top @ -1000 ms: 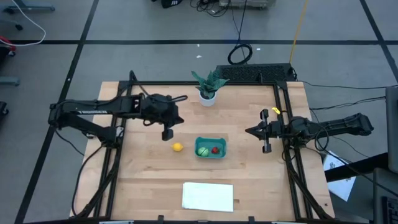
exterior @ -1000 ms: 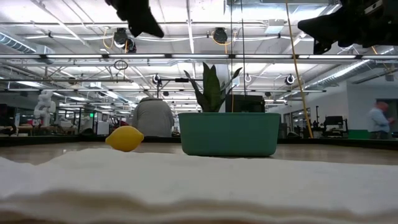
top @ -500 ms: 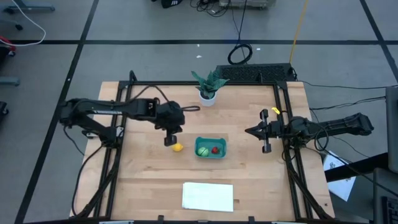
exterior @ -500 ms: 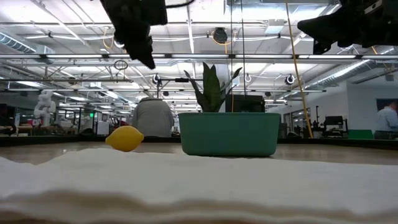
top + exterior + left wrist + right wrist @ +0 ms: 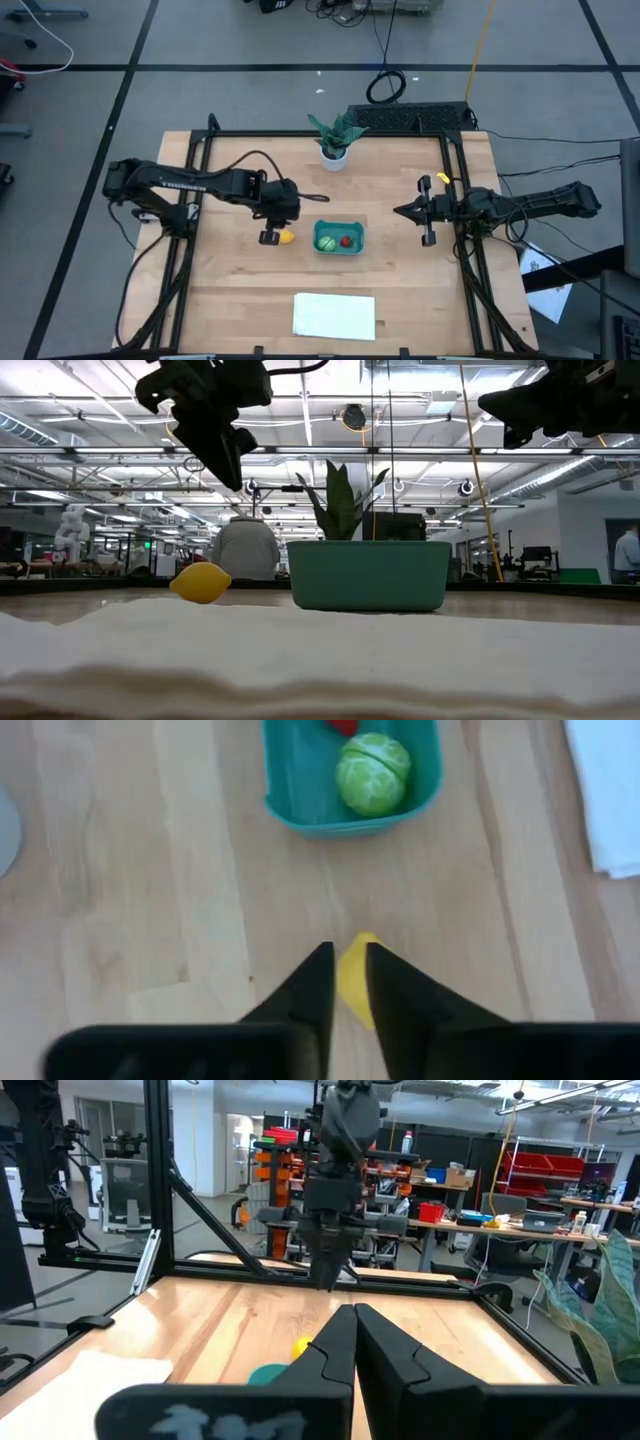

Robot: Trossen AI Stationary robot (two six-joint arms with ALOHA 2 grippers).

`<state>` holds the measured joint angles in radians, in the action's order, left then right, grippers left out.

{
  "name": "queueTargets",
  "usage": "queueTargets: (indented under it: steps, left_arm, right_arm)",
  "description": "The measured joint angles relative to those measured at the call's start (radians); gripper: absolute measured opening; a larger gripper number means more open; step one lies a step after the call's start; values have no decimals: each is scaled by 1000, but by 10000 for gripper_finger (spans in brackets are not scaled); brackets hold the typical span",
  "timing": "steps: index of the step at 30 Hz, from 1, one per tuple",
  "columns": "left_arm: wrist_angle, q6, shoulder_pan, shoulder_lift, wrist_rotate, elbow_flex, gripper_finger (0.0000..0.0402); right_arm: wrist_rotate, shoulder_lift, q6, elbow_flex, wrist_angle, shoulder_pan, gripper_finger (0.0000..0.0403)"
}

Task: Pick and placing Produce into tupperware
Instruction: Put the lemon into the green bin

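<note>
The left gripper point(image 5: 270, 237) hangs over the lemon point(image 5: 286, 236), fingers slightly apart. The lemon lies at nine o'clock of the tub point(image 5: 339, 249), which holds the green piece point(image 5: 326, 241) and red piece point(image 5: 346, 240). The right gripper point(image 5: 428, 239) waits pinched together at three o'clock.

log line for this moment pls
left gripper: above lemon, nothing held | right gripper: shut, waiting | tub: green piece, red piece
</note>
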<state>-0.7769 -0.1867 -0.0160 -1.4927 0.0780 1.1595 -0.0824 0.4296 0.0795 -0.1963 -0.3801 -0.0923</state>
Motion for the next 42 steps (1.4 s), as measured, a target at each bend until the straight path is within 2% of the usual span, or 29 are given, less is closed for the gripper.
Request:
queueTargets:
  steps: [11,16,21,32,42]
  left_arm:
    - [-6,48,30,0,1,0,251]
    - [-34,115,30,-3,2,0,301]
    - [-64,137,30,-35,3,-2,318]
    - [-60,130,30,-162,82,-9,320]
    - [-37,110,31,-255,83,-9,320]
  right_arm:
    - [0,8,0,0,0,0,0]
    - [0,8,0,0,0,0,0]
    - [0,11,0,0,0,0,0]
    - [0,31,0,0,-4,0,0]
    - [0,36,0,0,-5,0,0]
